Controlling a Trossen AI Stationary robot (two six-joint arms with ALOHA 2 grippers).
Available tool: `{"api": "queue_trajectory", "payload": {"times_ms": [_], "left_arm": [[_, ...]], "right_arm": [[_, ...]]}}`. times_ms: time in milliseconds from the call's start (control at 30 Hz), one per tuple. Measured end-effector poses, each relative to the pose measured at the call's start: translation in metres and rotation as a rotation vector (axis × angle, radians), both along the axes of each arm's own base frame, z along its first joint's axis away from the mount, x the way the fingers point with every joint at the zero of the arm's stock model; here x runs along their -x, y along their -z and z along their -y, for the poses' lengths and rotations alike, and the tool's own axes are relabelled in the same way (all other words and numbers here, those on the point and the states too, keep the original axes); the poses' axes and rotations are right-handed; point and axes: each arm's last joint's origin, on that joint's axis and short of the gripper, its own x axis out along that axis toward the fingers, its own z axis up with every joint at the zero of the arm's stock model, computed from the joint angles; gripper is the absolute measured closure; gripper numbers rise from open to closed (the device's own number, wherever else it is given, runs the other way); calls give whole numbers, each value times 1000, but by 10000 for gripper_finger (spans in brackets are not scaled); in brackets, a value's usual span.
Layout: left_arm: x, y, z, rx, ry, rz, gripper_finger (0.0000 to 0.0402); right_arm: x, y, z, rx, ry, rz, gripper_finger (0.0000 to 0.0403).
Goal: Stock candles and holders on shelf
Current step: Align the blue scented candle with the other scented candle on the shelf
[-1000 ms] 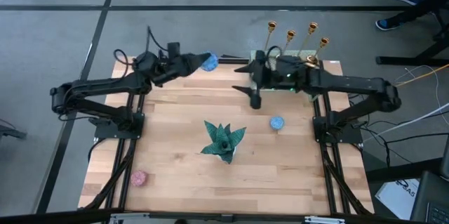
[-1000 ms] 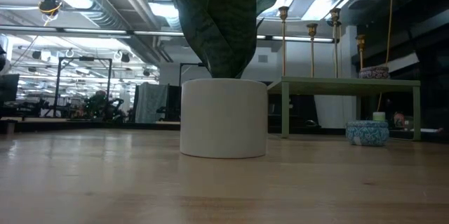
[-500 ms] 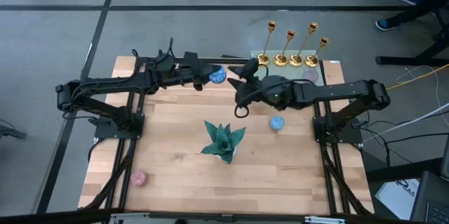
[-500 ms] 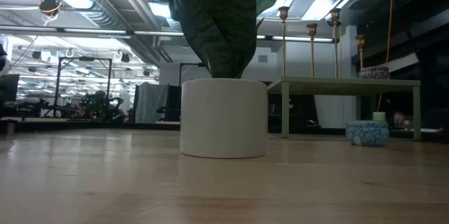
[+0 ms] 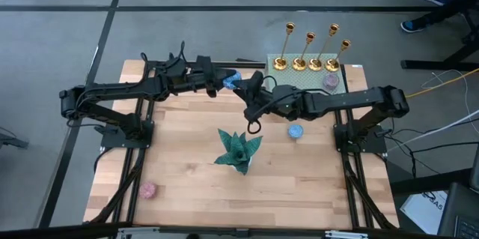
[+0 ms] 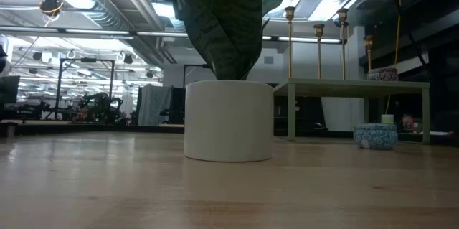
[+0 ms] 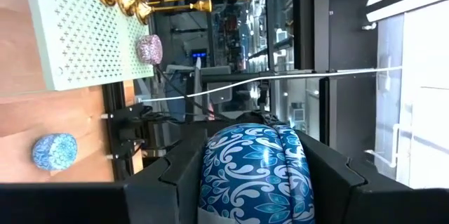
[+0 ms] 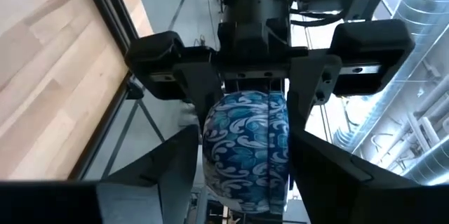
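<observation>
Where the table edge lies nearest the low camera, a pink candle (image 5: 148, 190) is seen alone on the wood at the front left corner. Behind it, towards the middle of the tabletop (image 5: 187, 134), a teal spiky ornament (image 5: 239, 150) is set upright in a white pot (image 6: 228, 120). A loose blue candle (image 5: 296, 130) is found to the right of it, flat on the wood and apart from both arms.

Farther back, above the rear middle of the table, a second blue candle (image 5: 231, 81), patterned with pale swirls, is held off the surface. It is clamped between the fingers (image 7: 175, 175) of the left gripper (image 5: 224, 83), which is reached in from the left. The right gripper (image 5: 244, 89) is brought up to the same candle from the opposite side, nose to nose with the left one. Its fingers (image 8: 161, 161) are spread and placed on either side of the candle, close beside it, though contact cannot be made out.

At the far right corner, the pale green shelf (image 5: 299, 80) is stood. Four gold holders (image 5: 299, 64) are lined up in a row along its back edge, and a mauve-grey candle (image 5: 331, 82) is laid on its top near the right end.
</observation>
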Motion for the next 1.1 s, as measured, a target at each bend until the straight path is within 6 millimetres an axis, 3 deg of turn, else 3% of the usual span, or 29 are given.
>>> {"api": "queue_trajectory", "payload": {"times_ms": [300, 833, 967, 1100], "left_arm": [[0, -2, 0, -11, 5, 13, 226], [1, -4, -2, -78, -22, 22, 164], [1, -6, -2, -63, -30, 43, 164], [1, -6, -1, -55, -35, 44, 189]], "right_arm": [[0, -2, 1, -2, 23, 25, 195], [1, -3, 0, -3, 67, 32, 336], [2, -5, 2, 2, 72, 39, 374], [2, -5, 5, 3, 82, 39, 388]]}}
